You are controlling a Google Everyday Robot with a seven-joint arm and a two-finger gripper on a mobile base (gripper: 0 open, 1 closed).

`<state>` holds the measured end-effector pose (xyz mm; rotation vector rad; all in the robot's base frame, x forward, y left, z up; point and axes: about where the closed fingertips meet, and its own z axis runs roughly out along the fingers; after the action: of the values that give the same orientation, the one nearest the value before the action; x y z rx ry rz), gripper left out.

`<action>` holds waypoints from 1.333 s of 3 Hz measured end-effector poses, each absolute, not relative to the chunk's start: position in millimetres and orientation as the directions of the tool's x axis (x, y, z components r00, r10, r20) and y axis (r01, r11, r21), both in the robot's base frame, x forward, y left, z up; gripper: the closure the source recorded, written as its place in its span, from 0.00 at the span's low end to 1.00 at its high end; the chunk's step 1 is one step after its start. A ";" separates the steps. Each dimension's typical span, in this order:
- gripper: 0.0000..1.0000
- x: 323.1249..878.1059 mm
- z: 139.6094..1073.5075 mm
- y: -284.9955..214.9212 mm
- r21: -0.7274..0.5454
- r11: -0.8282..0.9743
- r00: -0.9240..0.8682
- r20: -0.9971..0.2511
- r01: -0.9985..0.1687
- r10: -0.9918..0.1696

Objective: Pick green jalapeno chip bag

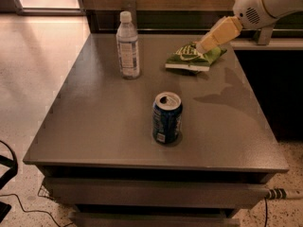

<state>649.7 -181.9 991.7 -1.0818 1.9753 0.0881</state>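
Note:
The green jalapeno chip bag (191, 57) lies flat at the far right of the grey table (94, 126); it is crinkled, with a pale logo and a pale front edge. My gripper (202, 46) comes down from the upper right on a white arm (265, 4). Its tan tip is well above the table, in front of the bag's top right part in the view, and hides a bit of it. It does not touch the bag.
A clear plastic water bottle (128, 46) stands at the far left of the table. An open blue soda can (166, 118) stands near the table's middle front. A dark counter (265, 44) runs to the right behind the table. Cables (19, 205) lie on the floor at the lower left.

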 end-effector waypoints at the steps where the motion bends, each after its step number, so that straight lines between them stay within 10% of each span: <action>1: 0.00 684.1 972.9 -185.0 -0.275 0.647 -0.279 -0.734 -0.711 -0.619; 4: 0.00 730.7 899.0 -203.0 -0.143 0.701 -0.431 -0.699 -0.698 -0.571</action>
<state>730.7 -203.0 899.0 -0.9642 2.1517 0.2156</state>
